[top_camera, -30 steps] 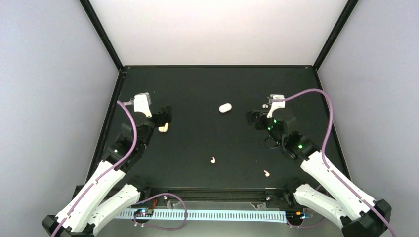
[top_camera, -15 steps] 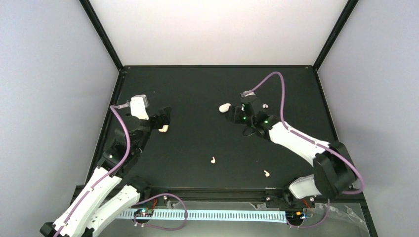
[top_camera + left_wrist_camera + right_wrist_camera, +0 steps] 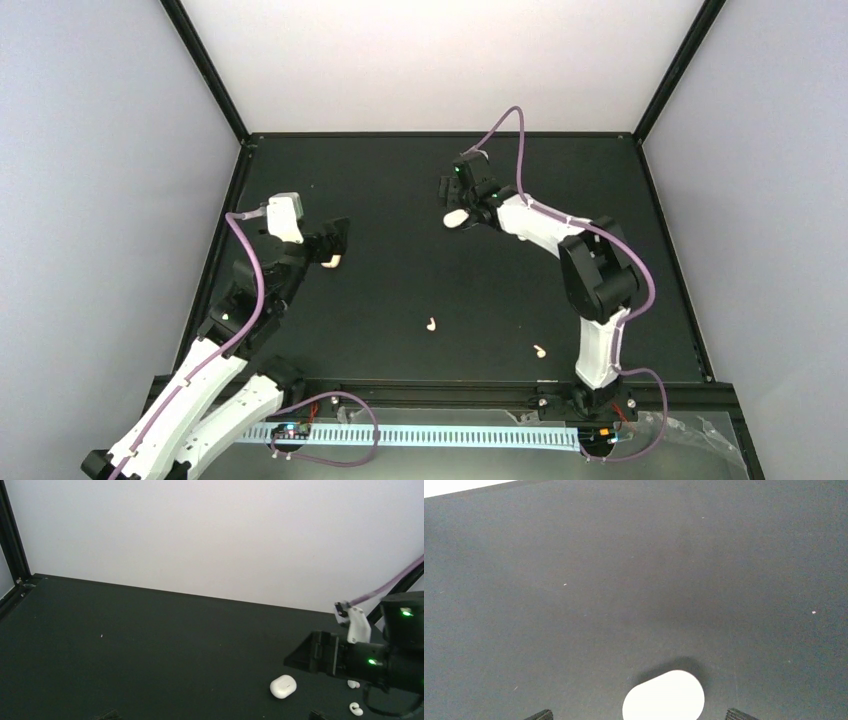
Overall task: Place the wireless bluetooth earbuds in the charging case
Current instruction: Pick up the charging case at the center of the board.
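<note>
From above: reaching the right end effector [image 3: 455, 205] out over the case [image 3: 456, 218], which is lying toward the back middle of the desk [image 3: 400, 170]. Leaving one earbud [image 3: 431, 324] loose near the middle of the front half and a second earbud [image 3: 540, 351] further right, close to the front edge, both well apart from the case. Holding the left end effector [image 3: 335, 245] spread wide over the left side of the desk, gripping nothing, with a small peach-tan lump [image 3: 331, 261] just beside its near finger. From the left wrist: looking across the dark desk at the case [image 3: 283, 686] lying flat, with the black right end effector [image 3: 312, 654] hanging just above and behind it; impossible to tell here whether touching. Showing only the left fingertips [image 3: 107, 714] at the bottom edge, standing far apart. From the right wrist: straddling the case [image 3: 664, 696] at the bottom of the view, with the two fingertips [image 3: 540, 714] set wide on either side and bare desk showing between each tip and the case, so standing open and clasping nothing.
</note>
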Robot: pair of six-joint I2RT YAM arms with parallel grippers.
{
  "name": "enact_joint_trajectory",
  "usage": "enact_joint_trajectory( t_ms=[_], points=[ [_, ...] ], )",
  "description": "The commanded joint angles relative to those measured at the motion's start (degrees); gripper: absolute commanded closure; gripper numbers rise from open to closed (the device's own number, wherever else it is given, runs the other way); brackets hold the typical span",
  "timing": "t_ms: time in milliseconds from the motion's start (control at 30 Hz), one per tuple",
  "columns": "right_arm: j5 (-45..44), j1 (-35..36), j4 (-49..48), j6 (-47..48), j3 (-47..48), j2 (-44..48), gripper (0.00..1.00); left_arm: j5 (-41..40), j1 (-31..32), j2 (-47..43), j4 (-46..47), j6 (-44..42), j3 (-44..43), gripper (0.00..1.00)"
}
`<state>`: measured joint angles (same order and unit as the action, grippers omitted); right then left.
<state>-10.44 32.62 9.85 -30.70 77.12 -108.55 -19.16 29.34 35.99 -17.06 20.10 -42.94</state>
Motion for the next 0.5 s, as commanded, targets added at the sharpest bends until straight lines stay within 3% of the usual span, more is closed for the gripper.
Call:
enact_joint_trajectory(
  t_ms=[0, 467],
  points=[
    [-0.43, -1.13, 4.37, 1.98, 6.16, -5.76, 0.10, 1.35, 0.22, 0.22, 0.88, -1.03, -0.05, 0.01],
    [3.51, -1.16, 10.86, 5.15, 15.09, -14.38, 0.10, 3.47, 0.23, 1.85, 1.34, -1.37, -0.13, 0.01]
  ],
)
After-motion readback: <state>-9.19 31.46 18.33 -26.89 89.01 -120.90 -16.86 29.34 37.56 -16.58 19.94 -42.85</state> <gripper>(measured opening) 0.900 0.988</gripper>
